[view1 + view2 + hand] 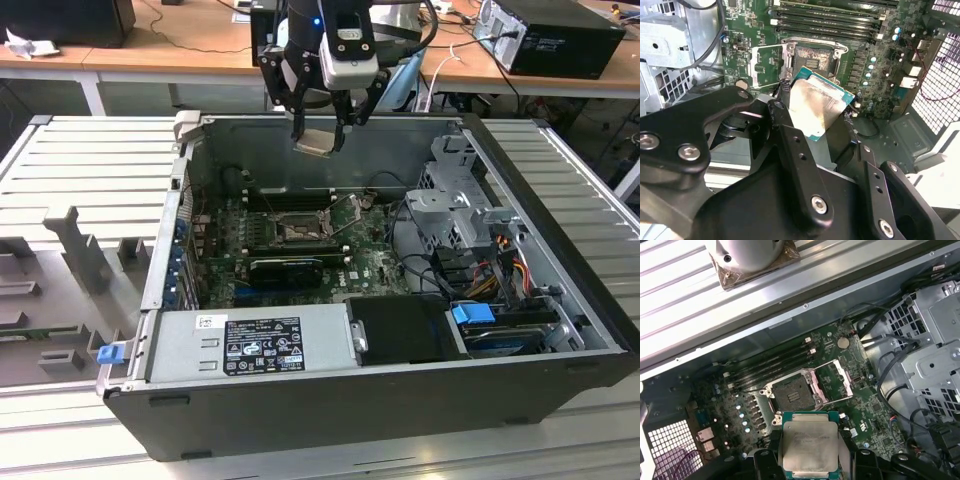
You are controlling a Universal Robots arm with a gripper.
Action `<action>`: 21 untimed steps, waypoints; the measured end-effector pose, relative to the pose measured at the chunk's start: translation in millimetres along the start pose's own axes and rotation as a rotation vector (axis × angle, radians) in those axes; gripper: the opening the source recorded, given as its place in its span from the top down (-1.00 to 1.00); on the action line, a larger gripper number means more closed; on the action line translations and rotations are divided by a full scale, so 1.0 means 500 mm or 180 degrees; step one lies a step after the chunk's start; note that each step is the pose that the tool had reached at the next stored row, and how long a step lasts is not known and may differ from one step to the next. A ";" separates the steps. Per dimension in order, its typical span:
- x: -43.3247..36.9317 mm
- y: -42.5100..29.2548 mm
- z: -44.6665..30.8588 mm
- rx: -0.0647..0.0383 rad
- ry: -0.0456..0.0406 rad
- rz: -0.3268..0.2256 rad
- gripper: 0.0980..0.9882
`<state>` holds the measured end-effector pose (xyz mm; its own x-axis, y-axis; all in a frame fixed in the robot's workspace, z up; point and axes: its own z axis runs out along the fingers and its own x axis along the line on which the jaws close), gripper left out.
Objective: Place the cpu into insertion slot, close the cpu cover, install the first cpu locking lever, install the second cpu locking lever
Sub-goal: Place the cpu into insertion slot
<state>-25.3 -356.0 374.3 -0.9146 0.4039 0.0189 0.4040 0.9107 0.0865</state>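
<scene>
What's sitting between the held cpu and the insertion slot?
Nothing visible. The tool holds the cpu in the air above the board. The insertion slot lies bare, with the cpu cover swung open beside it.

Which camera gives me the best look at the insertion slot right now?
The first wrist view: the insertion slot lies open and unobstructed, its cpu cover swung aside. In the second wrist view the held cpu overlaps its near edge. The exterior view shows it far off, on the board inside the case.
</scene>
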 end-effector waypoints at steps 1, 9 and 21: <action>0.000 0.000 0.000 0.0000 -0.0002 0.0020 0.02; 0.000 0.000 0.001 -0.0003 -0.0023 0.0260 0.02; -0.001 0.000 0.002 -0.0008 -0.0054 0.0609 0.02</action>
<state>-24.6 -356.0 373.3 -0.8207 0.5711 0.0183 0.5704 0.8169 0.0854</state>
